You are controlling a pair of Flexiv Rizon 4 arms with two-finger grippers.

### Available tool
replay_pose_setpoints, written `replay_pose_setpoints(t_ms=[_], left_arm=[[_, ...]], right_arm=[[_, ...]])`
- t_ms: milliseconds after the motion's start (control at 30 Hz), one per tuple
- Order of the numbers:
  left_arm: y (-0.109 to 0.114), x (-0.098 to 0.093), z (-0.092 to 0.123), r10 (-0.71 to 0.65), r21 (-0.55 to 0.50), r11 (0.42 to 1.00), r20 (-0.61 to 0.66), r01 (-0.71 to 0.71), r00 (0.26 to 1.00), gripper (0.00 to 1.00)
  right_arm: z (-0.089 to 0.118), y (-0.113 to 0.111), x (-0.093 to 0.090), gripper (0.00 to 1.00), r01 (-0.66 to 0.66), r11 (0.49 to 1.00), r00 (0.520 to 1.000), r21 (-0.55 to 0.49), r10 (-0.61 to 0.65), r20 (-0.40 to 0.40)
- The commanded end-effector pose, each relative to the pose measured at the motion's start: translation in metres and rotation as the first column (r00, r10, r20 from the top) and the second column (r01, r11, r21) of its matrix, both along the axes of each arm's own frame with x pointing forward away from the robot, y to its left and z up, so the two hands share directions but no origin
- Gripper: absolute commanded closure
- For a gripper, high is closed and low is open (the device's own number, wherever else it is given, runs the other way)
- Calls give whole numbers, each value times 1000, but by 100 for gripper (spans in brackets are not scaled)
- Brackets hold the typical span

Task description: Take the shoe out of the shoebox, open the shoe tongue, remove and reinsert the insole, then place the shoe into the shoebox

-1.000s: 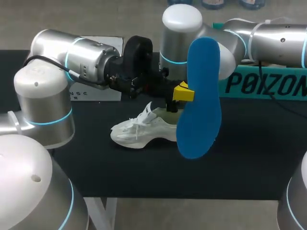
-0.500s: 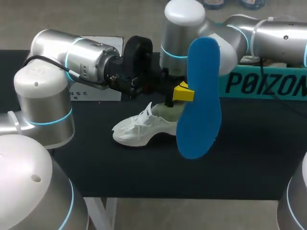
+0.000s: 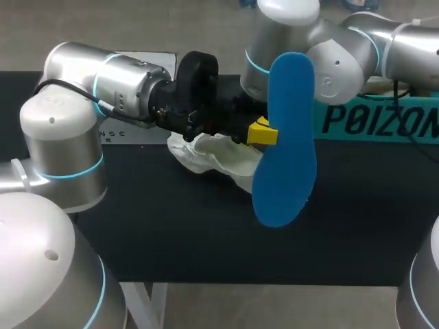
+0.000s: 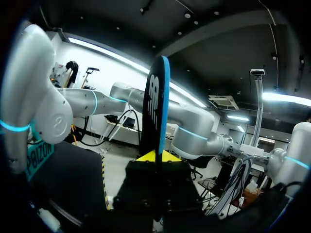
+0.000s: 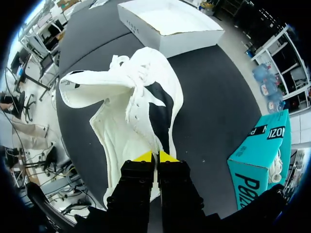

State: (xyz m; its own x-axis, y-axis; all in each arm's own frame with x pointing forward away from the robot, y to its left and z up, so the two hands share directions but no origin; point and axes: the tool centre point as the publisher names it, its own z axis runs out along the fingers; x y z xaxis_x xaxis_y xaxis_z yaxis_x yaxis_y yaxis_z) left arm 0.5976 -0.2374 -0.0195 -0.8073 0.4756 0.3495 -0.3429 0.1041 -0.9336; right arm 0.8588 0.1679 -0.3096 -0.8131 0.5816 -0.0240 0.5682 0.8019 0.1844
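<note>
Clamping insole upright, left hand; right hand pinches tilted shoe by thin collar. Fabric may slip, dropping shoe.

Even, bright overhead light; the white shoe nearly glares (black table swallows shadows).

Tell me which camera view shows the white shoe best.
The right wrist view: the white shoe shows almost whole ahead of its jaws, laces and opening plain. The head view shows part, behind the blue insole and left arm. The left wrist view: none.
</note>
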Motion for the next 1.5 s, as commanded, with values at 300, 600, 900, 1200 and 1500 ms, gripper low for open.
replay_pose_setpoints(t_ms=[300, 600, 900, 1200, 1500], left_arm=[[-1, -1, -1, 3, -2, 1000, 0, -3, 1000, 100], [-1, -1, -1, 3, -2, 1000, 0, -3, 1000, 100], [-1, -1, -1, 3, -2, 1000, 0, -3, 1000, 100], [-1, -1, -1, 3, -2, 1000, 0, -3, 1000, 100], [-1, -1, -1, 3, -2, 1000, 0, -3, 1000, 100]], right_arm=[[11, -25, -26, 100, 700, 658, 698, 276, -713, -69], [-2, -14, -13, 100, 724, 615, 667, 311, -739, -92], [-9, -5, -5, 100, 731, 602, 664, 320, -736, -131], [-32, -2, 4, 100, 699, 631, 705, 338, -689, -170], [-42, 4, 3, 100, 727, 598, 680, 337, -698, -226]])
